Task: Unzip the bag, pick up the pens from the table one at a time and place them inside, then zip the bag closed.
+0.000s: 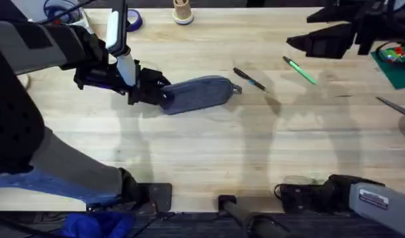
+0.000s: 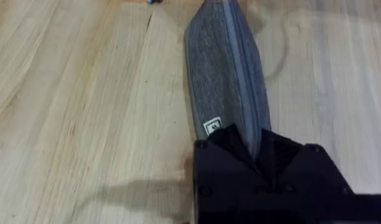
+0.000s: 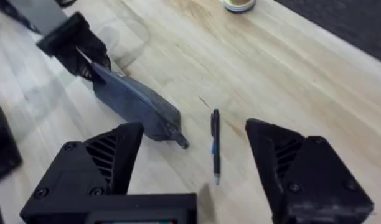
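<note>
Surface: light wooden desk [image 1: 209, 145] of butcher-block planks, grain running lengthwise, soft shadows across it.
Far edge: a purple tape roll [image 1: 133, 20] and a small pale cup-like holder [image 1: 182, 12] stand near the back.
Right side: a green mat [image 1: 396, 63] carries small coloured blocks.
Behind: dark floor or wall past the desk's far edge.
</note>
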`<act>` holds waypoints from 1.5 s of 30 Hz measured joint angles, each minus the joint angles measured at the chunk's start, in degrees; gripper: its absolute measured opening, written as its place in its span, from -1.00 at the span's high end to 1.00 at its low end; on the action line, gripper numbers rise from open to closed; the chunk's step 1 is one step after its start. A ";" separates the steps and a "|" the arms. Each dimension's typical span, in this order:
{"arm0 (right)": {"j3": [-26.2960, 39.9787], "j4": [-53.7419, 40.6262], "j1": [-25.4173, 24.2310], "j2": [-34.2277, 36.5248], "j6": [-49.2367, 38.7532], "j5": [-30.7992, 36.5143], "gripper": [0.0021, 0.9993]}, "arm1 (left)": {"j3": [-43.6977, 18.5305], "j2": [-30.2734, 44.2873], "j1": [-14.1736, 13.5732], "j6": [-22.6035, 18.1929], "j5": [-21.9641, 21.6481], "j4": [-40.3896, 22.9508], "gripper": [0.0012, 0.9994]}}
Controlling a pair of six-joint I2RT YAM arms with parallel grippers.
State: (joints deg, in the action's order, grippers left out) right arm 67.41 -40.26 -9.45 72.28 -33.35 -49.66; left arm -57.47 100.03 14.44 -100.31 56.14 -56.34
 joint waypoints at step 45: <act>0.38 -1.43 0.02 23.98 -41.94 -7.39 -0.99 | 0.02 -0.01 0.00 0.02 0.00 0.36 0.92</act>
State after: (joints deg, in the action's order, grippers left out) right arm 67.79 -41.69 -9.43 96.26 -75.29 -57.05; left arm -57.45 100.02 14.44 -100.29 56.14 -55.97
